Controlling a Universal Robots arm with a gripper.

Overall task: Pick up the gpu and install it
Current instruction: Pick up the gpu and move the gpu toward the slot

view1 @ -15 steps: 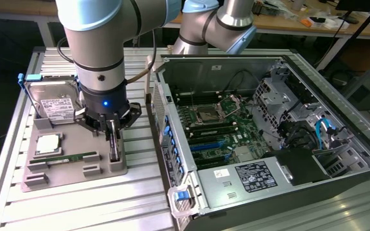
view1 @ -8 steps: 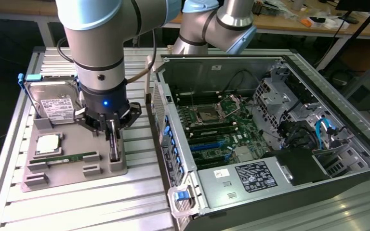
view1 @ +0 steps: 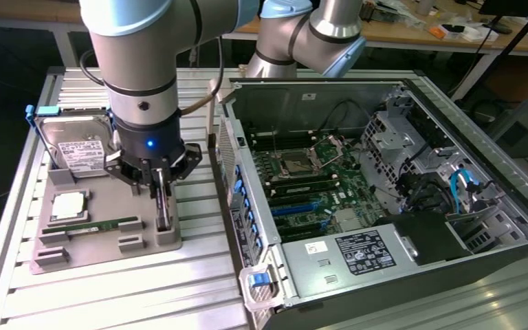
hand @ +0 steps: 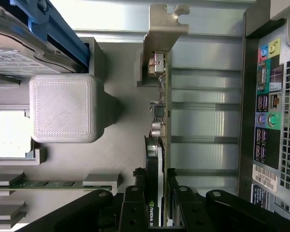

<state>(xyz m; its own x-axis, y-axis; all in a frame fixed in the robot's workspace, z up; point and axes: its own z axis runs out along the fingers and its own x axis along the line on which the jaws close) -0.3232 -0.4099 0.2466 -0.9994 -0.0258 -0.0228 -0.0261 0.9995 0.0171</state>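
Item 1, gripper: I am seeing it hanging from the arm, pointing down over the gray holder. Its black fingers are pinching the gpu between them, one on each face of the card.

Item 2, gpu: it is standing on edge at the side of the holder nearer the computer case. In the wrist view its silver bracket is showing at the end far from the fingers, and a black cooler is sitting inside the grip. The card is resting in the holder.

Item 3, other holder contents: a hard drive is standing at the far end, a processor chip is lying in the middle, and a memory stick is standing on edge at the near end.

Item 4, computer case: it is lying open on the slatted table, at the exterior view's right of the holder, with its motherboard facing up.
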